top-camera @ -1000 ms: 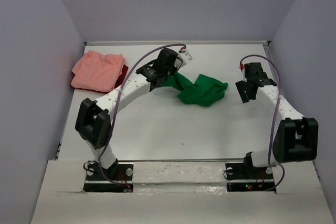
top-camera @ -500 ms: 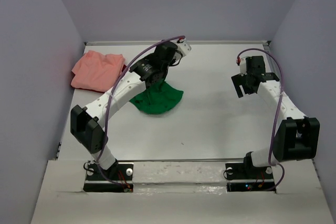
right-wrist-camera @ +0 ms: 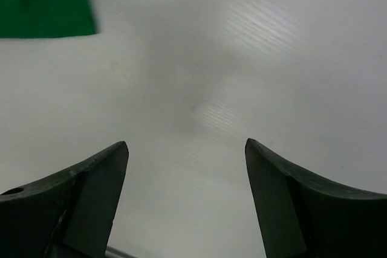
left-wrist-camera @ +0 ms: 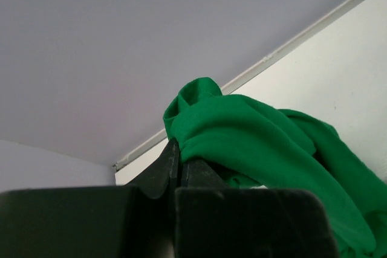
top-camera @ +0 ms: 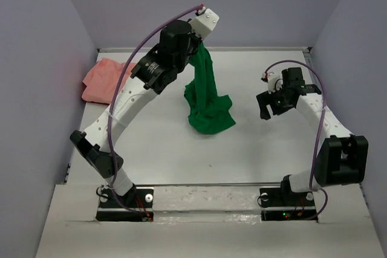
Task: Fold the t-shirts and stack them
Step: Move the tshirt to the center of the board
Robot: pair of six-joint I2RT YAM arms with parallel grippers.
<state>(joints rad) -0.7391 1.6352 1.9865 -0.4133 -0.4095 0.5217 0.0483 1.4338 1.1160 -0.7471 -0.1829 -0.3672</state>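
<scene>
Nearest to us, the two arm bases are sitting at the front edge of the table. Moving outward on the right side, we are finding the right gripper hovering over bare tabletop, well apart from any cloth. Through its wrist camera we are looking down between its fingers, which are standing wide apart with nothing between them. Only a corner of green is showing at the upper left of that view.

Around the middle of the table, the green t-shirt is hanging as a long bunched column. Its lower end is gathering at the tabletop, though we are not able to tell whether it is touching. Farther back and higher, the left gripper is holding the shirt by its top. In the left wrist view we are seeing the jaws pressed together on a fold of green cloth, the rest draping away to the right and downward.

At the far left, the salmon-pink t-shirt is lying folded beside the side wall, partly hidden by the left arm and well apart from the green one.
</scene>
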